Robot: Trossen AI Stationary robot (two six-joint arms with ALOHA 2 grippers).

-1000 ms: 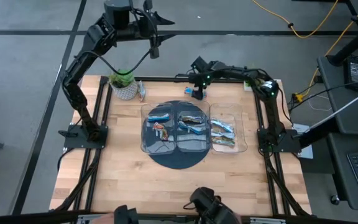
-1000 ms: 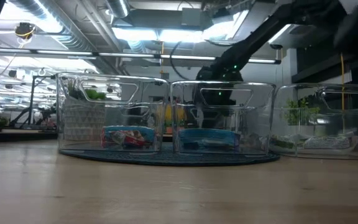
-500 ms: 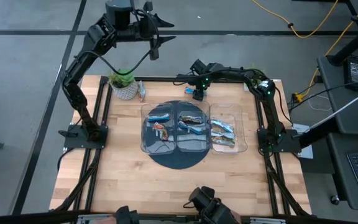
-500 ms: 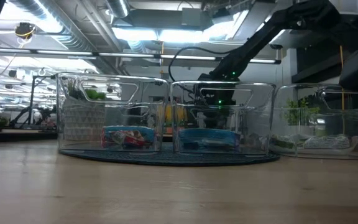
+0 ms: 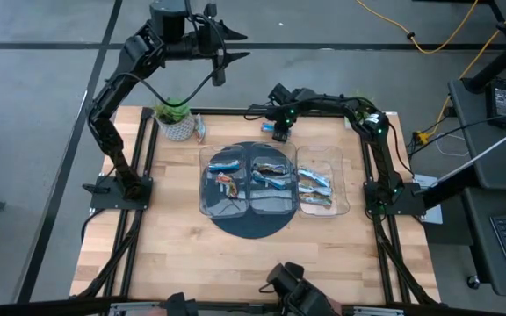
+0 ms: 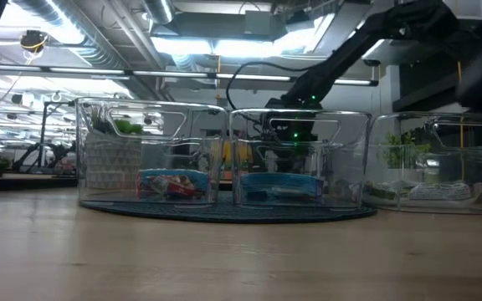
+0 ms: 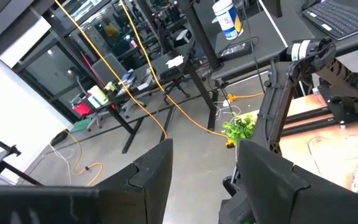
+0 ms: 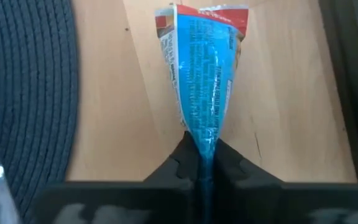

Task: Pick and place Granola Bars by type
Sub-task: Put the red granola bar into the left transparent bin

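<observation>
A bright blue granola bar [image 8: 201,74] lies on the wood near the table's far edge, beyond the trays; my right gripper [image 8: 202,163] is shut on its near end. In the high view that gripper [image 5: 279,131] stands over the bar. Another bar [image 5: 200,131] lies beside the plant pot [image 5: 177,123]. More bars lie in three clear trays [image 5: 271,207], two of them on the dark round mat. My left gripper [image 7: 204,180] is raised high beyond the far left corner, open, with nothing between its fingers. My right gripper pinches the blue bar's flattened wrapper end [image 8: 204,142] between its two fingers. The fingers lie along the bar, which stretches away from them over the wood. Its far, red-edged end [image 8: 204,14] looks close to the table; whether it rests there I cannot tell.
The three trays stand side by side in the table's middle, the left [image 5: 225,180] and middle [image 5: 271,175] ones on the mat [image 5: 253,226], the right one [image 5: 325,189] beside it on the wood. The potted plant stands at the far left corner. Bare wood lies toward the near edge.
My right arm has shifted slightly over the blue bar near the far edge. The bar has stayed where it was on the wood.
</observation>
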